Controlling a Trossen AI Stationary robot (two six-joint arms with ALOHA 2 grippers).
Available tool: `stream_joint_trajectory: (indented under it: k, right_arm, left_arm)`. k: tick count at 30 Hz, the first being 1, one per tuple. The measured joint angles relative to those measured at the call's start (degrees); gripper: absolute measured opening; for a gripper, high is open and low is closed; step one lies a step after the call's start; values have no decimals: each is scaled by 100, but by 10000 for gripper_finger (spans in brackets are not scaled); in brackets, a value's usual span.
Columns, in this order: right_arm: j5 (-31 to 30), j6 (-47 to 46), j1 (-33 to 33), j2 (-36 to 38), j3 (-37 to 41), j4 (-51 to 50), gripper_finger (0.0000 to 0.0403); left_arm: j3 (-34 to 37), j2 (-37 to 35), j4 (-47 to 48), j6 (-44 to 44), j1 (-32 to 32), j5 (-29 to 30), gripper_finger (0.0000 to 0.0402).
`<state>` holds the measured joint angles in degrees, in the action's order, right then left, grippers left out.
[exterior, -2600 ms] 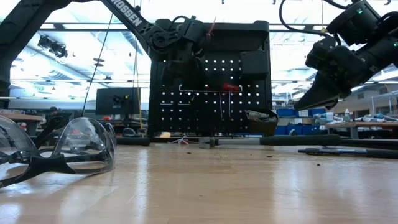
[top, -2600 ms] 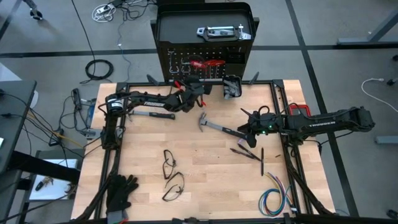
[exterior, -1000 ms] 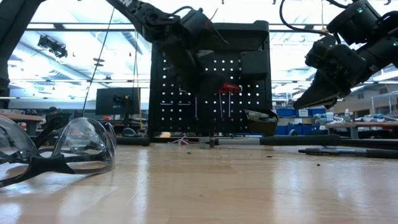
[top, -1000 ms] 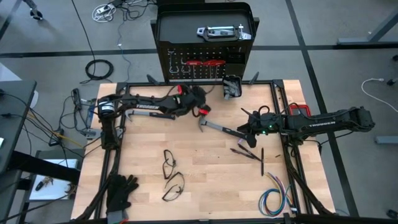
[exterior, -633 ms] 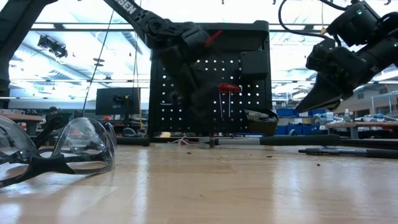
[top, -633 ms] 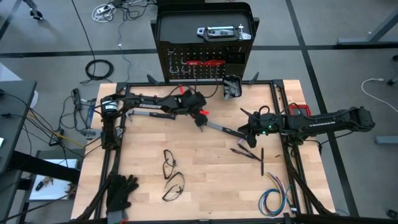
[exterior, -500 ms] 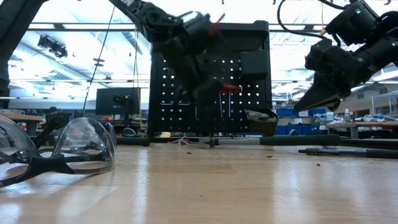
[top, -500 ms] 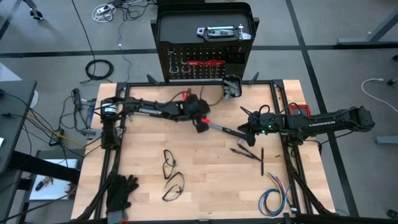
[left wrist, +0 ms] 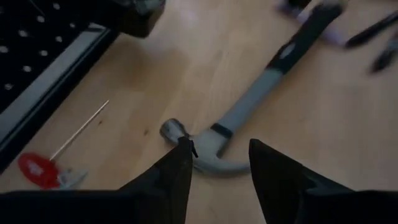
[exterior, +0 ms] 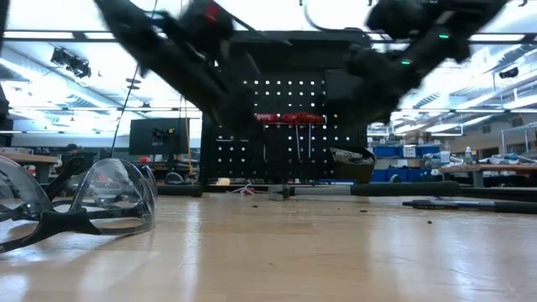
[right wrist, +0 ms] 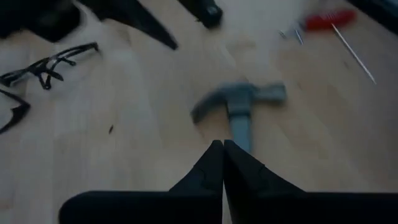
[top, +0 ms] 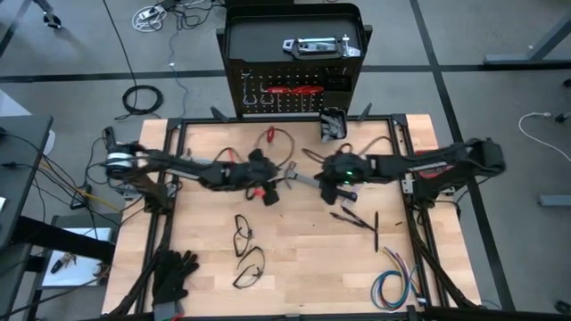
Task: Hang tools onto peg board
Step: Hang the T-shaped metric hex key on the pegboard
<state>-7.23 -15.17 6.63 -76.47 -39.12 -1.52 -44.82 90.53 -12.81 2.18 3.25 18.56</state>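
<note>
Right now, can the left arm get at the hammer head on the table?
Probably yes. The left gripper hangs open right over the hammer head, bare wood around it. The right gripper, shut, sits over the handle behind the head, so the arms are close.

The right gripper [right wrist: 222, 163] has its fingers pressed together above the hammer [right wrist: 239, 106]. Safety glasses [right wrist: 46, 63] lie at ten o'clock, a red-handled screwdriver [right wrist: 333, 23] at two.
</note>
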Motion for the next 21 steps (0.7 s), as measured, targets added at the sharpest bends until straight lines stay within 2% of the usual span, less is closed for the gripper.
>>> stream_joint_trajectory:
  k: [6,10,13,15,18,21]
  right_arm:
    - [328,1083,221,-1273,-1405,45,34]
    - [338,1736,349,-1922,-2032,387,42]
    - [339,1965,410,-2290,-2376,510,43]
    - [379,1955,413,-2468,-2567,253,42]
    - [418,2052,402,-2671,-2691,84,39]
    - [413,1484,494,-2870,-3007,-383,40]
  left_arm:
    - [1008,-1144,-683,929,-440,-5,156]
    - [1265,-1313,-641,1817,-605,-136,156]
    - [1322,-1386,-416,2156,-739,-392,156]
    - [1355,-1428,-446,2195,-923,-195,156]
    - [1507,-1703,-415,2019,-1249,505,156]
    - [1717,-2140,-397,1839,-1426,952,156]
